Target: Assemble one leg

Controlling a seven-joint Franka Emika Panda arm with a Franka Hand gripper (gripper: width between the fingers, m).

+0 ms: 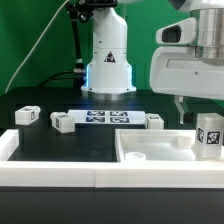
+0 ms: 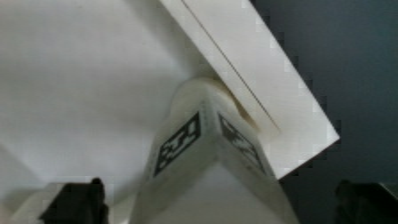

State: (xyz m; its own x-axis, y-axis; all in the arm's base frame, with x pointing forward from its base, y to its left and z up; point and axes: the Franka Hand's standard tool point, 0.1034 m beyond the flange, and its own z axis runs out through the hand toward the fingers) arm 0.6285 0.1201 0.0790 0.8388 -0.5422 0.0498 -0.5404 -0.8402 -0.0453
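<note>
You see the leg (image 1: 209, 134) standing upright at the exterior view's right, its foot set into the near right corner of the white tray-like tabletop (image 1: 160, 152), which lies on the dark surface (image 1: 40, 138) near the camera. Two tag markers face you on the leg's near side. The gripper (image 1: 193, 108) hangs right above and beside the leg; its fingers (image 1: 181, 108) are released, spread wide, and the wrist view shows the two dark fingertips standing apart on either side of the leg (image 2: 210, 150) without pressing on it. In that view the leg sits against the tabletop's raised rim (image 2: 249, 60).

Farther back on the surface, three more small white tagged posts lie loose: one (image 1: 27, 116) at the exterior view's left, one (image 1: 63, 122) just right of it, and one (image 1: 154, 121) nearer the middle. Between the last two lies the marker board (image 1: 108, 118), flat, in front of the arm's white base (image 1: 108, 60). A long white border rail (image 1: 60, 176) runs along the near edge.
</note>
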